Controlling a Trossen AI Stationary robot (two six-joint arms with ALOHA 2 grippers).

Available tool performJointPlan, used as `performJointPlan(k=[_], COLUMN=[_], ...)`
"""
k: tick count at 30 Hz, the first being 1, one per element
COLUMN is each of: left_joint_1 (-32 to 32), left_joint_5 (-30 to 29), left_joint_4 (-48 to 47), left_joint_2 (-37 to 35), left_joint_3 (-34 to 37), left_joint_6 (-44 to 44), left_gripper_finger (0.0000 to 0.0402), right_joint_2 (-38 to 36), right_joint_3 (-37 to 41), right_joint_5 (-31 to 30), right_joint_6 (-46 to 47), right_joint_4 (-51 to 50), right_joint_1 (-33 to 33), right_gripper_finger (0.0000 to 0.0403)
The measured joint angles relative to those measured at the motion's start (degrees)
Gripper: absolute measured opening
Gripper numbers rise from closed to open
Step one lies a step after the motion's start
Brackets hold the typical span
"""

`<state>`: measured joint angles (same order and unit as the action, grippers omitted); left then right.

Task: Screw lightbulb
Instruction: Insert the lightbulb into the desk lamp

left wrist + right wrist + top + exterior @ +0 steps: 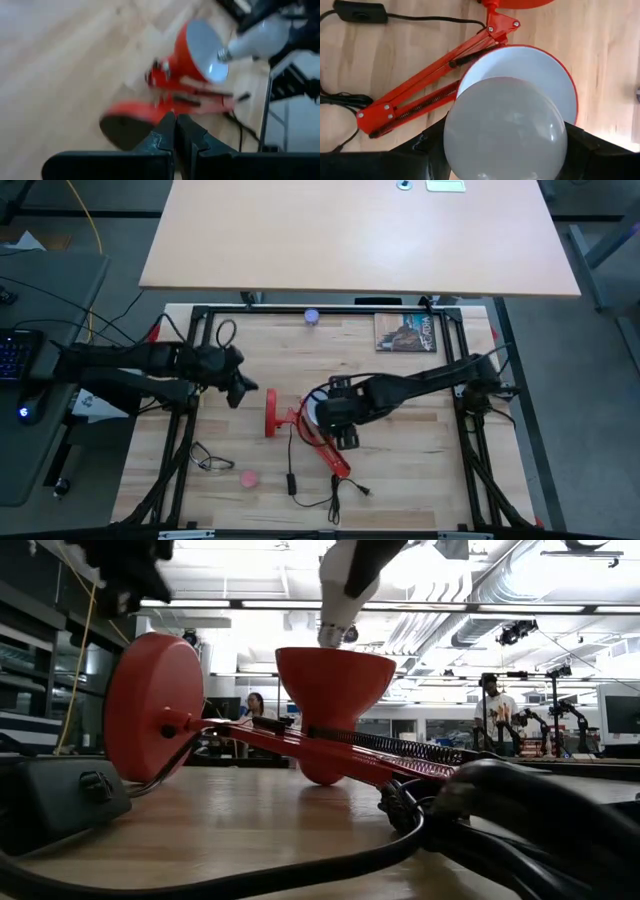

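One lightbulb [260, 37] — gripped by the right tool [325, 412] — points its screw base down into the lamp shade [335, 680].

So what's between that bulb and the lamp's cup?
Nothing: in the low view the lightbulb, in the right claw, hangs over the lamp shade with clear air between.

We count one lightbulb [260, 36], one red lamp [300, 423], two grippers, one small pink disc [249, 478], one lavender round thing [311, 316] and one printed card [405, 332].
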<state>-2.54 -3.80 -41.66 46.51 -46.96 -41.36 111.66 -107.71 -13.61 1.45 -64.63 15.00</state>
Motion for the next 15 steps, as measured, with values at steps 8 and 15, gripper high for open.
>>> performJointPlan(k=[8,15], left_joint_1=[-7.5,-11.1], left_joint_5=[1.5,0.8], left_joint_4=[0.1,13.4], left_joint_2=[-3.6,-3.0], left_joint_3=[8.4,15.2], left_joint_6=[-6.6,-12.2], left_gripper_finger=[0.0,0.0], right_joint_2=[7.4,7.7], right_joint_3=[-6.7,-6.8], right_joint_5=[-2.7,-2.6], right_joint_6=[-4.3,-12.3], right_joint_4=[-9.1,-7.1], right_joint_1=[-0.4,-3.3], right_gripper_finger=[0.0241,0.0241])
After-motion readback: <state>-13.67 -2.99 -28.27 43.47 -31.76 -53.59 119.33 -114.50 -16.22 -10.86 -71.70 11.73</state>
